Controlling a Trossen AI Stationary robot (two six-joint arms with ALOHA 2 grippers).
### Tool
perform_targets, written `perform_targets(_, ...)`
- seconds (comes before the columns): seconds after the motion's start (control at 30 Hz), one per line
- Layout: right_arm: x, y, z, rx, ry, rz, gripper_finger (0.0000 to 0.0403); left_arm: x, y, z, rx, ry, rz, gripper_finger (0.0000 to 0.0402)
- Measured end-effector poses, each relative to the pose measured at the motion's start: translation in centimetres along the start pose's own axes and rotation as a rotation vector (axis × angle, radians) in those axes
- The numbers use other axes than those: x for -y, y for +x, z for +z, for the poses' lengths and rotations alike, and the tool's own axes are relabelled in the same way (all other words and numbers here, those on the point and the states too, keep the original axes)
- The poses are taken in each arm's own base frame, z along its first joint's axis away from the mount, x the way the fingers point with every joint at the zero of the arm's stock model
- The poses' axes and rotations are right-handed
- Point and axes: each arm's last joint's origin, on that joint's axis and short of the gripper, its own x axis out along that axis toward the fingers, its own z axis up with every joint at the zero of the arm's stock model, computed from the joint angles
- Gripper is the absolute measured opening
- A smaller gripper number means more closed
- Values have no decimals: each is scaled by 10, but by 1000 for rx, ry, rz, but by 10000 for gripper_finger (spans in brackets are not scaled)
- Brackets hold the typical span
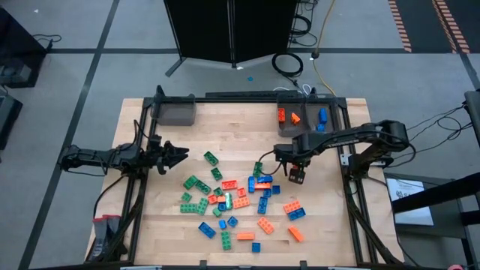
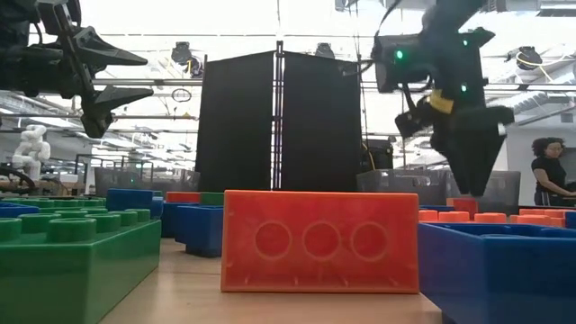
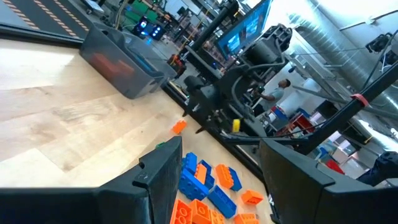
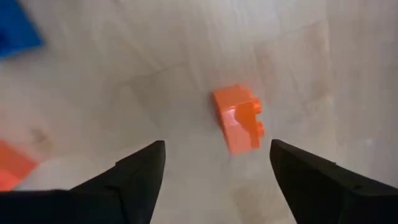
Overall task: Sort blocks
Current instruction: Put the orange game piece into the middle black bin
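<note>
Many small green, orange and blue blocks [image 1: 240, 199] lie scattered on the wooden table's middle and near part. My right gripper [image 1: 297, 177] points down at the pile's far right edge, open. One small orange block [image 4: 238, 118] shows on the wood below it, between its fingertips [image 4: 217, 146] but apart from both; whether it rests there I cannot tell. My left gripper [image 1: 178, 156] hangs level over the table's left side, open, with nothing between its fingers.
A grey bin [image 1: 176, 112] stands at the far left. At the far right, one grey bin [image 1: 287, 105] holds orange blocks and the one beside it [image 1: 330, 120] holds blue blocks. Bare wood lies between the bins and the pile. A person [image 2: 549, 171] is behind the table.
</note>
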Motion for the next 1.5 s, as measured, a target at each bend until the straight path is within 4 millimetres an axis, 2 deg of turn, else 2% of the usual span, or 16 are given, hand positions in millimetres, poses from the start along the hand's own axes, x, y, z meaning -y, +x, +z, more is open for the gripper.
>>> perform_targets(0.17, 8, 17, -3, 21, 39, 6, 245, 0, 0, 0, 4, 1, 5, 215)
perform_targets(0.27, 13, 22, -2, 36, 60, 10, 211, 0, 0, 0, 12, 3, 14, 215)
perform_targets(0.37, 16, 23, 0, 52, 78, 15, 153, -1, 0, 0, 17, 8, 18, 215)
perform_targets(0.47, 19, 23, 1, 55, 91, 17, 74, -1, 0, 1, 17, 7, 19, 215)
perform_targets(0.57, 20, 22, 1, 44, 113, 38, 71, -1, 0, 1, 18, 6, 20, 215)
perform_targets(0.7, 18, 7, 13, 93, 122, 60, 71, 0, 0, 1, 19, 1, 20, 215)
perform_targets(0.77, 16, -8, 23, 147, 122, 58, 71, -1, 0, 1, 18, 1, 20, 215)
perform_targets(0.87, 21, -40, 41, 265, 121, -7, 71, -1, 0, 1, 18, 1, 20, 215)
perform_targets(1.0, 49, -84, 59, 389, 178, -166, 71, 0, 0, 1, 18, 1, 19, 215)
perform_targets(1.13, 100, -106, 65, 432, 301, -245, 71, 0, 0, 1, 17, 0, 18, 215)
perform_targets(1.23, 140, -103, 58, 394, 416, -273, 71, 0, 0, 1, 16, 0, 17, 215)
perform_targets(1.33, 168, -95, 52, 338, 487, -251, 71, 0, 0, 1, 16, 0, 17, 215)
perform_targets(1.47, 183, -85, 53, 316, 488, -142, 73, 0, 0, 1, 16, 0, 17, 215)
perform_targets(1.5, 184, -83, 54, 310, 490, -138, 86, 0, 0, 1, 16, 0, 17, 215)
